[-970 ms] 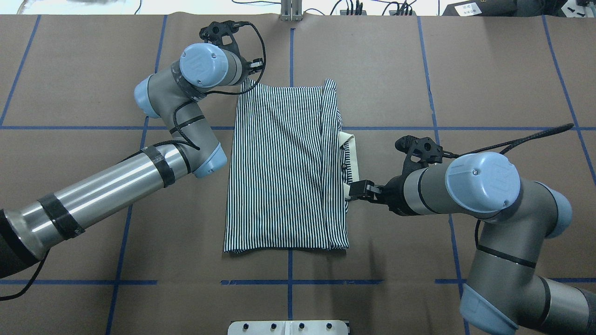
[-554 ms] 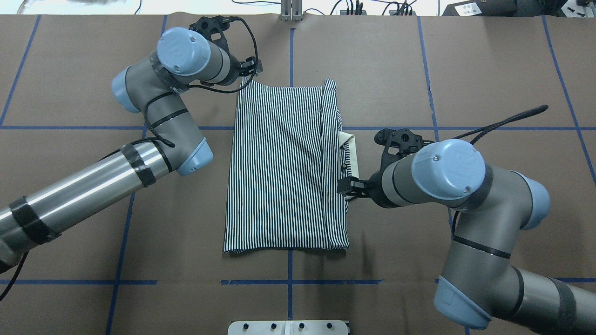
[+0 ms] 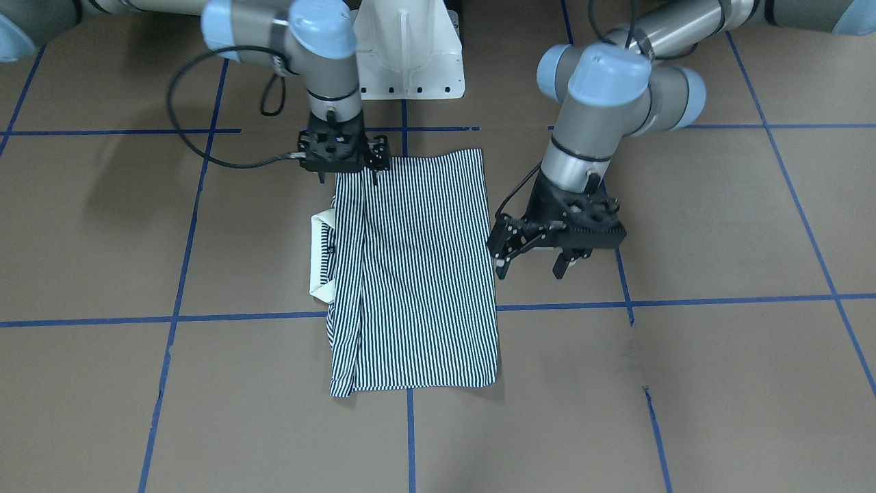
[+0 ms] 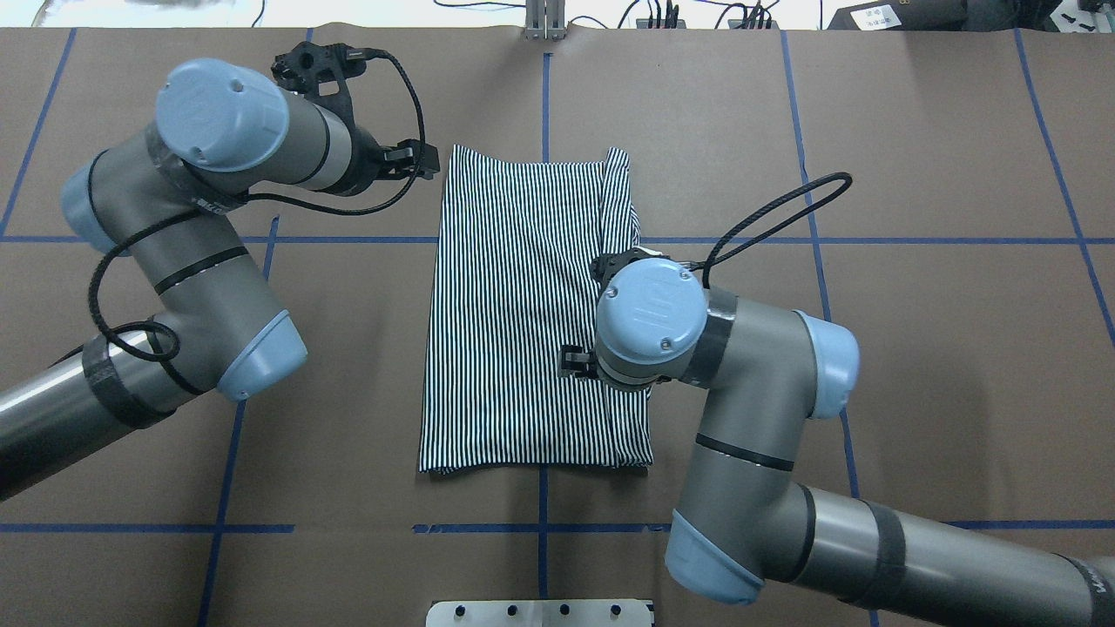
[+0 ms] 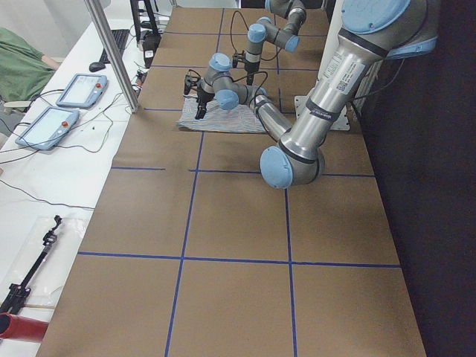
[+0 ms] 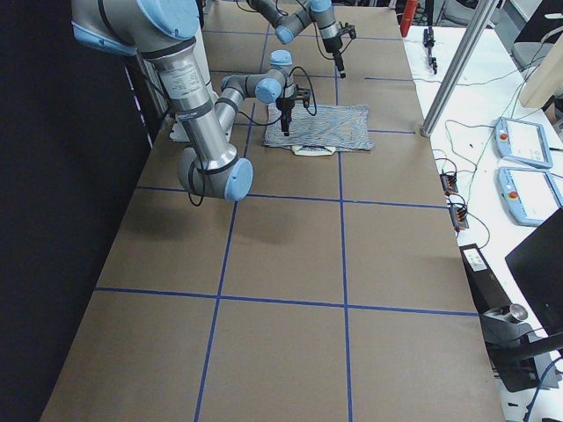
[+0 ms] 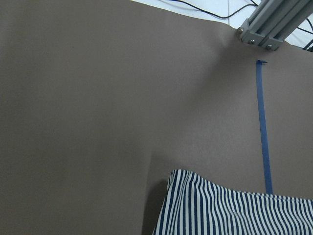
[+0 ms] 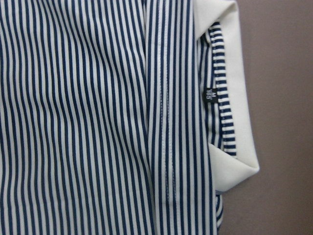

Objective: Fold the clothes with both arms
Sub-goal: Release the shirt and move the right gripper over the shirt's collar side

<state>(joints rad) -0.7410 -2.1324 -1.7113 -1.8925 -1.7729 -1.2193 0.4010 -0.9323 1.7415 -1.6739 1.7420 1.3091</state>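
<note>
My left hand [image 3: 530, 269] hangs wide open, empty, beside the shirt [image 3: 424, 274]; the right hand is wide open too. I should pinch both edges evenly.

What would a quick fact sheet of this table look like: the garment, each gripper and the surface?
Garment: striped polo shirt, folded into a rectangle, lying flat
Collar: cream collar sticking out on the robot's right side
Left gripper: open, empty, beside the shirt's far left corner, apart from it
Right gripper: pointing down over the shirt; wide open
Surface: brown table with blue tape lines
</note>
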